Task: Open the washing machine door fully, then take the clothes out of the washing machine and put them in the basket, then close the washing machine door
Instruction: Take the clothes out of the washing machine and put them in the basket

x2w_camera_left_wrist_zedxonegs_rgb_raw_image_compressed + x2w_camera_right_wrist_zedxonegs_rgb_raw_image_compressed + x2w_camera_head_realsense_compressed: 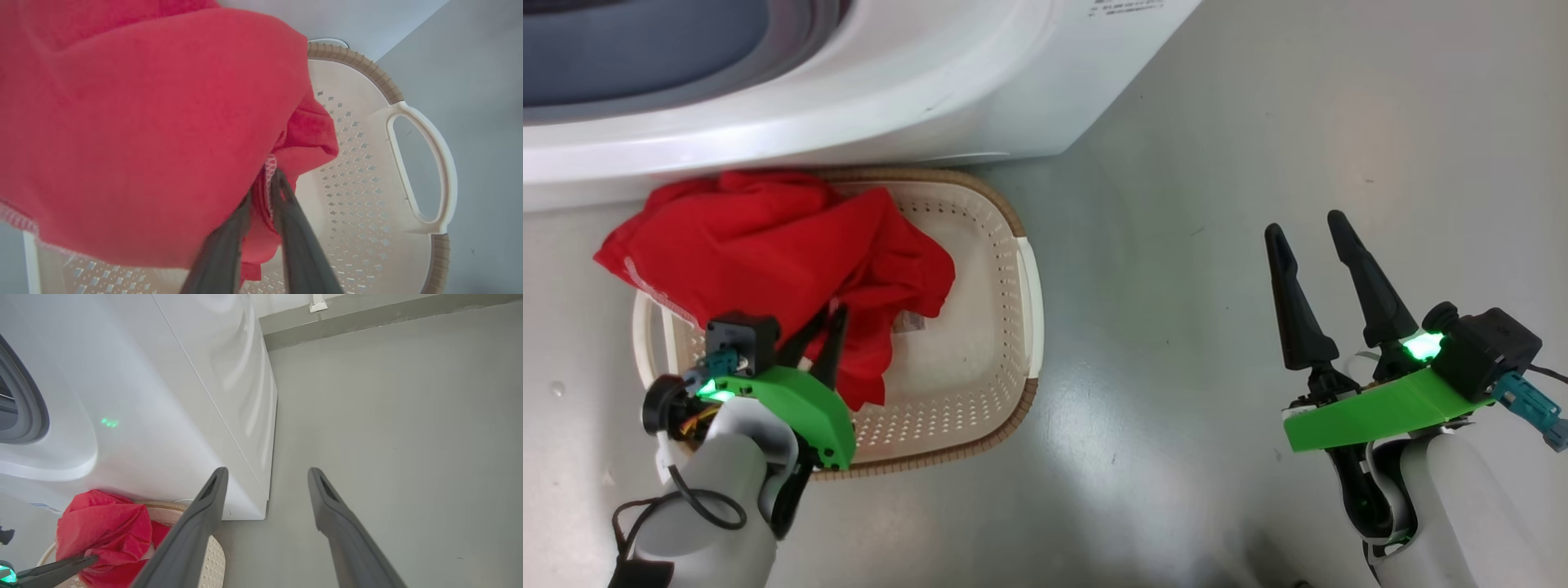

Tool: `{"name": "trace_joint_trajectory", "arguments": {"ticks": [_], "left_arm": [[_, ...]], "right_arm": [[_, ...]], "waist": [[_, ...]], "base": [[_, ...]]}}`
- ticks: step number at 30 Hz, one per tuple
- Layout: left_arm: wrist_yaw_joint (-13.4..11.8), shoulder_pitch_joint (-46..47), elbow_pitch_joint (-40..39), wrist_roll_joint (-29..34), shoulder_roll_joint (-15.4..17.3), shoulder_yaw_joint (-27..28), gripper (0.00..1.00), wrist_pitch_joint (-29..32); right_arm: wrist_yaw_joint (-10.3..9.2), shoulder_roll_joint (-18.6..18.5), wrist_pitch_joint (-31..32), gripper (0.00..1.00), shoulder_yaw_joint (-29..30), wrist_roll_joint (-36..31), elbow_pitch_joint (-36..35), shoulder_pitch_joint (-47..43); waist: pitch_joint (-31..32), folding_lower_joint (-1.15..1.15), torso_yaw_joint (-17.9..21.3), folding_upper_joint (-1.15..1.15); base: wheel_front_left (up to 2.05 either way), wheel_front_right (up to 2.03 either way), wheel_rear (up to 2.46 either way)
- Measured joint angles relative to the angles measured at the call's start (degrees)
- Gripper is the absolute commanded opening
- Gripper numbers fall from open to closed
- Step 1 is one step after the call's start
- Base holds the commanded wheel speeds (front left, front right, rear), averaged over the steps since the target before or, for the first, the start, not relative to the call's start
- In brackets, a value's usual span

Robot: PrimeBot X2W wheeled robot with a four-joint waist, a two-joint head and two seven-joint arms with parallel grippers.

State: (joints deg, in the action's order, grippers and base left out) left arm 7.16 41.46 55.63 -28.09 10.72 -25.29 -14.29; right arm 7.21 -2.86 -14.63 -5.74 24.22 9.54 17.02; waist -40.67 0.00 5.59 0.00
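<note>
Now, left gripper point(831, 315): jaws closed on clothes point(768, 237).
Right gripper point(1305, 223): jaws spread wide.
Basket point(1009, 318): upper-left rim overhung; top edge set just beside washer point(931, 82).
Floor point(1176, 343): broad stretch, centre frame.

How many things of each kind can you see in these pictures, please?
Washer: 1
Basket: 1
Clothes: 1 red heap; the pieces cannot be told apart
Grippers: 2, left gripper and right gripper
Total: 5
</note>
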Motion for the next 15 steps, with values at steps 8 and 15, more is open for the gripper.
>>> {"name": "trace_joint_trajectory", "arguments": {"ticks": [8, 15], "left_arm": [[0.0, -0.2, -0.7, -0.3, -0.4, 0.3, 1.0, 0.0], [0.0, -3.1, -1.7, -0.3, -0.6, 2.4, 1.0, 0.0]], "right_arm": [[0.0, 0.0, 0.0, 1.0, 0.1, 0.0, 1.0, 0.0], [0.0, 0.0, 0.0, 1.0, 0.3, -0.1, 2.1, -0.1]], "waist": [[2.6, 0.0, -0.6, 0.0], [6.6, 0.0, -1.0, 0.0]], "base": [[0.0, 0.0, 0.0], [0.0, 0.0, 0.0]]}}
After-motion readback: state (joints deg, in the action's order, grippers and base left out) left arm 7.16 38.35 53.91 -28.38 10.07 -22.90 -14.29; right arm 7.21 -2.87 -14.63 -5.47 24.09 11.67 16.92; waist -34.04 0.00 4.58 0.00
